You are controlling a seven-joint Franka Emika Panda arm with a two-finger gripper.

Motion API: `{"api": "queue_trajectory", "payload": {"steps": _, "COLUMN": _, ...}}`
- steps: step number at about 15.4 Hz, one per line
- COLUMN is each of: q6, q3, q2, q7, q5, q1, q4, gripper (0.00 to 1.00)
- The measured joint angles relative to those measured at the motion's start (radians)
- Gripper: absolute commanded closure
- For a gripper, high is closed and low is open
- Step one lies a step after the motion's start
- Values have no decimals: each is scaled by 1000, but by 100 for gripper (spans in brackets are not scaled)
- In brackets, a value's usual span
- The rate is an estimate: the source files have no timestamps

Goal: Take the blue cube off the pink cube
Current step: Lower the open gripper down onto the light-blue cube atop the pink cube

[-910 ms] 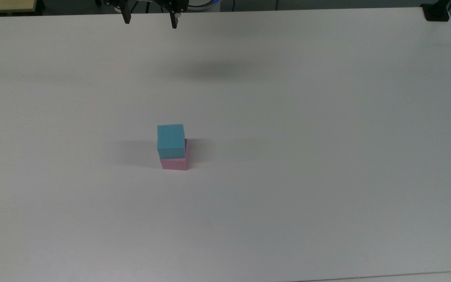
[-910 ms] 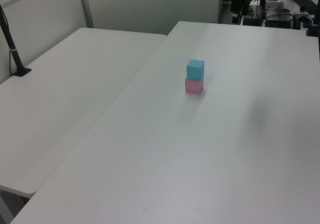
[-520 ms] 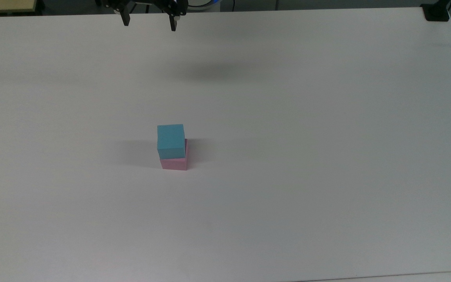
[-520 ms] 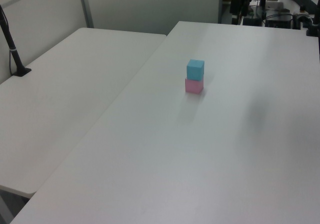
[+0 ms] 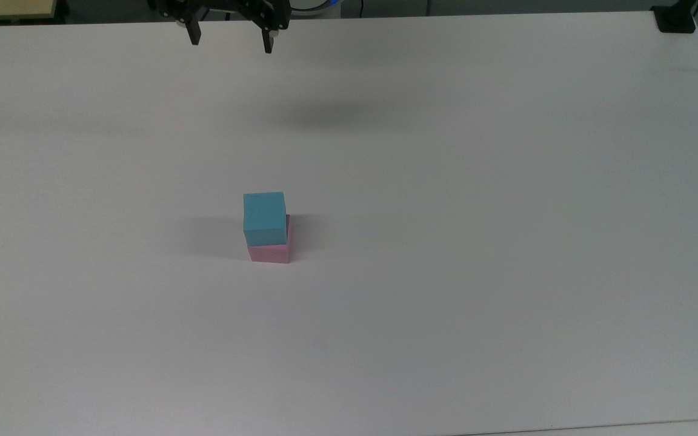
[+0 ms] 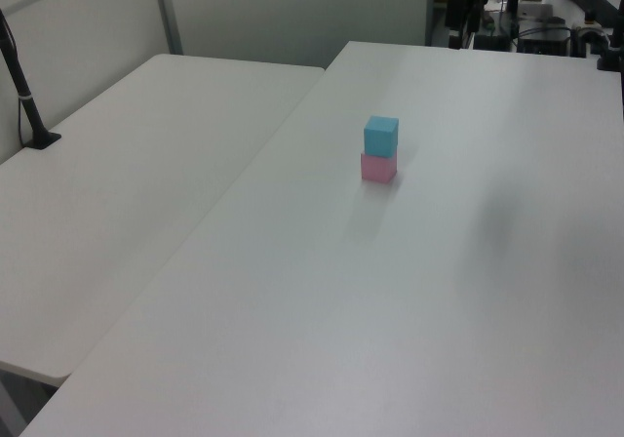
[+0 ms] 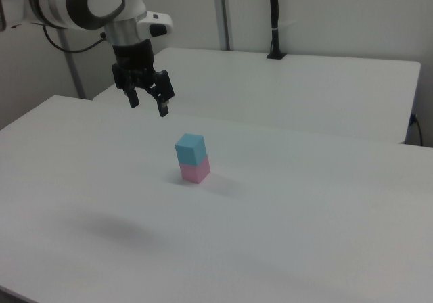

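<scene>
We are holding our hand (image 5: 230, 41) spread wide and gripping nothing, hanging in the air above the far edge of the worktop (image 5: 506, 242) in the top view, well apart from the cubes. The blue cube (image 5: 264, 217) is sitting on the pink cube (image 5: 270, 253), slightly offset, near the middle of the white worktop. In the right view our hand (image 7: 148, 103) is hovering high above the surface, with the blue cube (image 7: 189, 148) and pink cube (image 7: 195, 171) stacked below it. A second white table (image 6: 117, 203) is adjoining the worktop's long edge in the left view, carrying a black pole (image 6: 24, 91) by the grey wall.
</scene>
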Motion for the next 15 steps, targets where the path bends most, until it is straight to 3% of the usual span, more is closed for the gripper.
{"api": "queue_trajectory", "payload": {"steps": 7, "q6": 24, "q3": 0, "q2": 149, "q7": 0, "q5": 29, "q1": 0, "q4": 123, "gripper": 0}}
{"api": "queue_trajectory", "payload": {"steps": 15, "q6": 307, "q3": 1, "q2": 401, "q7": -3, "q5": 18, "q1": 27, "q4": 167, "gripper": 0}}
